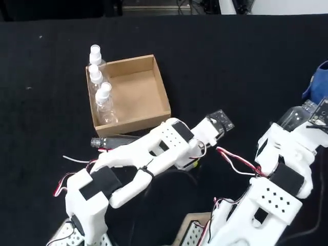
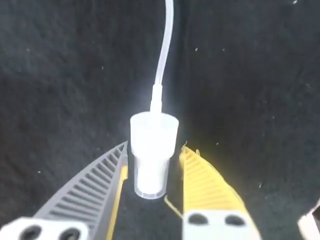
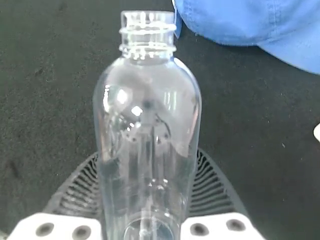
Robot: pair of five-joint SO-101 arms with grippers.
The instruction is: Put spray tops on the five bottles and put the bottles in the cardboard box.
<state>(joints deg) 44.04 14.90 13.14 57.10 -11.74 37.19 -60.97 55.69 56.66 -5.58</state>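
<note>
Two grippers, one full: we see the left gripper (image 2: 153, 150) with one white spray top (image 2: 153, 130) between its fingers, the right gripper (image 3: 147, 165) clamping one clear, open-necked bottle (image 3: 147, 100). Beyond the left, three topped bottles (image 1: 104, 100) stand along the cardboard box (image 1: 138, 87) wall; a fifth bottle (image 1: 110, 142) lies beside it.

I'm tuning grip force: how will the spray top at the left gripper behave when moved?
The spray top looks small and plastic, so probably light. Its thin tube curves, so it likely flexes. Being smooth and round, it might twist in the left gripper.
</note>
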